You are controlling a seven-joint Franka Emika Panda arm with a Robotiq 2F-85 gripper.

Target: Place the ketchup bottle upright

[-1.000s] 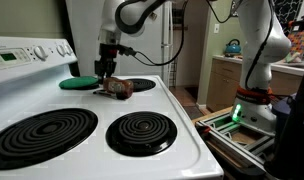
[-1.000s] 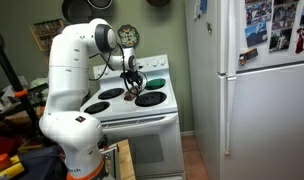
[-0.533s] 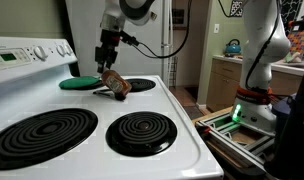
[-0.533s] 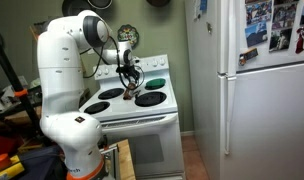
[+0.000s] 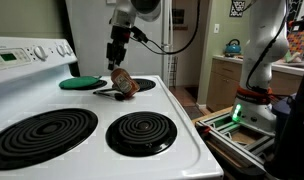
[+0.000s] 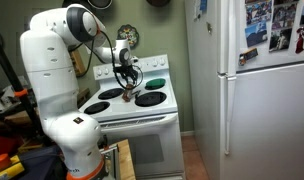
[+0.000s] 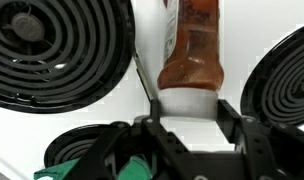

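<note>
While the gripper (image 7: 188, 108) clamps its pale cap, the reddish-brown ketchup bottle (image 7: 192, 45) sits tilted near the far burners (image 5: 142, 84).

Nothing legible anywhere. In the wrist view the ketchup bottle (image 7: 192, 50) shows a pale label strip down its side, lettering too blurred to read. In an exterior view the stove's control panel (image 5: 24, 53) has a small display, digits unreadable. Papers and photos (image 6: 273, 22) on the fridge are too small to read.
</note>
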